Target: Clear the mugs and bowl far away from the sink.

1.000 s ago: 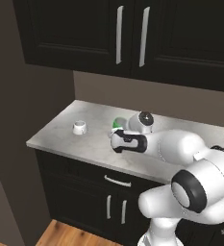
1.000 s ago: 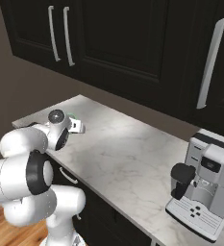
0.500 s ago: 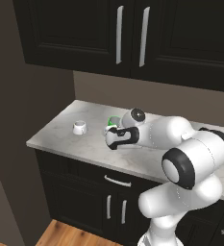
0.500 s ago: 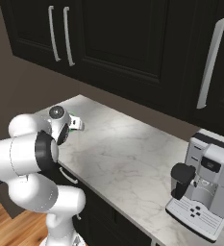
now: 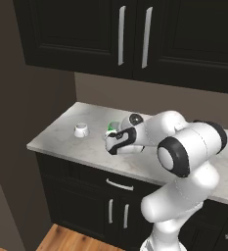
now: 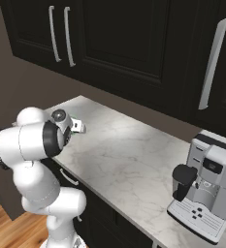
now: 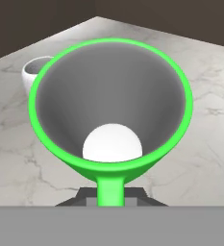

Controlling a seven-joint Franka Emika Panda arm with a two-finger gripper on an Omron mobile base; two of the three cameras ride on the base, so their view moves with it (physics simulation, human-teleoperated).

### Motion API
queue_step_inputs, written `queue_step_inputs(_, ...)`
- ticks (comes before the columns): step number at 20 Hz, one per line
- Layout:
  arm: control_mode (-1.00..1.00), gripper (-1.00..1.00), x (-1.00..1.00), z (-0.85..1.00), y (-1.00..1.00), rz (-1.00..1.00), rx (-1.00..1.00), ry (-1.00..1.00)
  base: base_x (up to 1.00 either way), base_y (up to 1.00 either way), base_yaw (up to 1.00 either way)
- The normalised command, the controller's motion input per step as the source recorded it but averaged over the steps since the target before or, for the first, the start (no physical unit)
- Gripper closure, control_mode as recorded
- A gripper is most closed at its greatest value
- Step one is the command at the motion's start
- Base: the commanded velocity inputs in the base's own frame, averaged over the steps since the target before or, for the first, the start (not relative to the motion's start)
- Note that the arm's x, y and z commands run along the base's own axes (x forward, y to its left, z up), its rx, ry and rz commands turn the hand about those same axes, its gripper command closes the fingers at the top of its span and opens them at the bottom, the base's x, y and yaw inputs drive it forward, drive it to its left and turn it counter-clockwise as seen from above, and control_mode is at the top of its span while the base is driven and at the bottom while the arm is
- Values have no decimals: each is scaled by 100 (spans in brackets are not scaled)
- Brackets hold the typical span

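A white robot arm is reaching low over a pale grey marble-patterned counter (image 5: 61, 135) in a dark-cabineted kitchen, its two-finger gripper (image 5: 110, 142) closing narrowly on the bright green cylindrical mug (image 5: 113, 127). In the hand view the green mug (image 7: 111, 110) is sitting directly ahead of the gripper (image 7: 111, 198), its round mouth facing the camera, its grey inside and white bottom showing, and its green handle running down to the dark fingertips (image 7: 87, 198), which are pinching that handle between them. From the left base view the mug is peeking out just above and behind the hand, and whether it is resting on the marble or is lifted off it cannot be told.

The squat glossy white mug (image 5: 80, 130) is standing upright on the counter beyond the gripper, out toward the counter's far end and apart from the green mug; in the hand view the same white mug (image 7: 32, 72) is showing behind the green rim, to its upper left.

In the right base view the arm's hand (image 6: 75, 126) is hanging over the far end of the marble counter (image 6: 134, 160). A silver and black coffee machine (image 6: 204, 181) is standing on that counter well away from the gripper, at the opposite end. Black wall cupboards with long silver handles (image 5: 120, 29) are hanging above the gripper.
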Motion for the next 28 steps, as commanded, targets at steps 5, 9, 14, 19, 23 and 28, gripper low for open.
queue_step_inputs(5,-100,100,20,-27,0,0,0,2,0,0,0)
queue_step_inputs(9,-100,100,15,-27,0,0,0,2,0,0,0)
queue_step_inputs(14,-100,100,9,-29,0,0,0,2,0,0,0)
queue_step_inputs(19,-100,100,8,-30,0,0,0,1,0,0,0)
queue_step_inputs(23,-100,100,9,-29,0,0,0,0,0,0,0)
queue_step_inputs(28,-100,100,26,-33,1,0,0,0,0,0,0)
